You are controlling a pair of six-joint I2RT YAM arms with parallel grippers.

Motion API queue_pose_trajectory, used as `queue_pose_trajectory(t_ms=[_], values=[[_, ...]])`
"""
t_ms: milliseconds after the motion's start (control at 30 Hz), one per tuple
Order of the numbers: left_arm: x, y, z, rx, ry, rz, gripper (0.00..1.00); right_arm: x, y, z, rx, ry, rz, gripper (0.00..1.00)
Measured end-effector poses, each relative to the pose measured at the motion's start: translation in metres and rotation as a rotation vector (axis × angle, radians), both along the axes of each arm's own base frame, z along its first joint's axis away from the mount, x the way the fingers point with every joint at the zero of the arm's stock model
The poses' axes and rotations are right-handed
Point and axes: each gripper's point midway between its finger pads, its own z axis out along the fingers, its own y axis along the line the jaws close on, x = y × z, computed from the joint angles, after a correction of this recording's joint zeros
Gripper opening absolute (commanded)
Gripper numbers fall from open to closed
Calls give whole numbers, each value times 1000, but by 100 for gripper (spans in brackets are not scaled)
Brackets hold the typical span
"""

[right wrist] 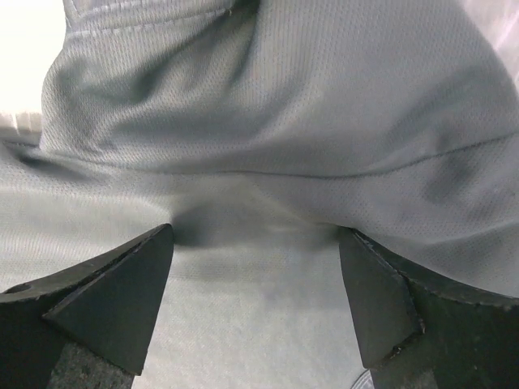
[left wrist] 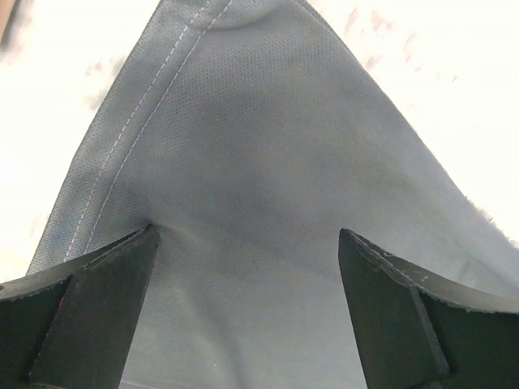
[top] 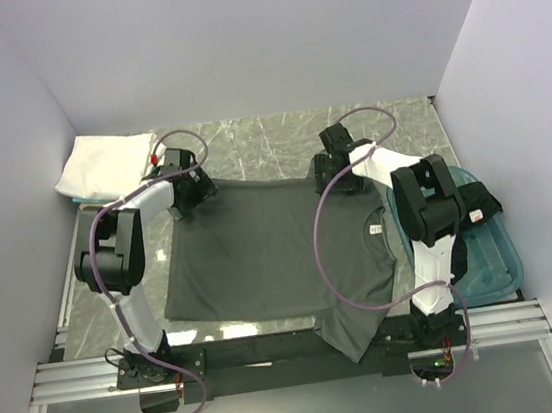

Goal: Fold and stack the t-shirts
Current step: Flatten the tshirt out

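Note:
A dark charcoal-grey t-shirt [top: 262, 254] lies spread flat on the table, its white neck label [top: 376, 226] at the right. One sleeve [top: 352, 333] hangs over the near edge. My left gripper [top: 194, 191] is at the shirt's far left corner. In the left wrist view it [left wrist: 247, 235] is open, with the stitched hem corner [left wrist: 243, 146] between the fingers. My right gripper [top: 338, 174] is at the far right corner. In the right wrist view it [right wrist: 255, 231] is open over bunched grey fabric [right wrist: 284, 121]. A folded white t-shirt [top: 99, 163] lies at the back left.
A teal plastic bin [top: 488, 251] stands at the right, partly under my right arm. A thin teal edge [top: 74, 199] shows under the white shirt. White walls enclose the table on three sides. Marble tabletop [top: 268, 137] shows behind the shirt.

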Motion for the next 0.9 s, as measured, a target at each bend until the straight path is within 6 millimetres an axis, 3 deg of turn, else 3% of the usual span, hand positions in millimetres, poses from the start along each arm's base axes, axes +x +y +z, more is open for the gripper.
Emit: queue_pose_trajectory(t_ms=[100,167,600,900], values=[[13,-1,0,2,-4,0,99,12,-2,0,-6,6,-2,89],[22,-1,1,5,-8,-1,99,24,-4,0,-12,9,-3,76],[66,0,2,18,-2,-11,100,123,-9,6,2,-7,24,75],[89,1,4,10,0,-8,99,144,-17,18,53,-45,67,79]])
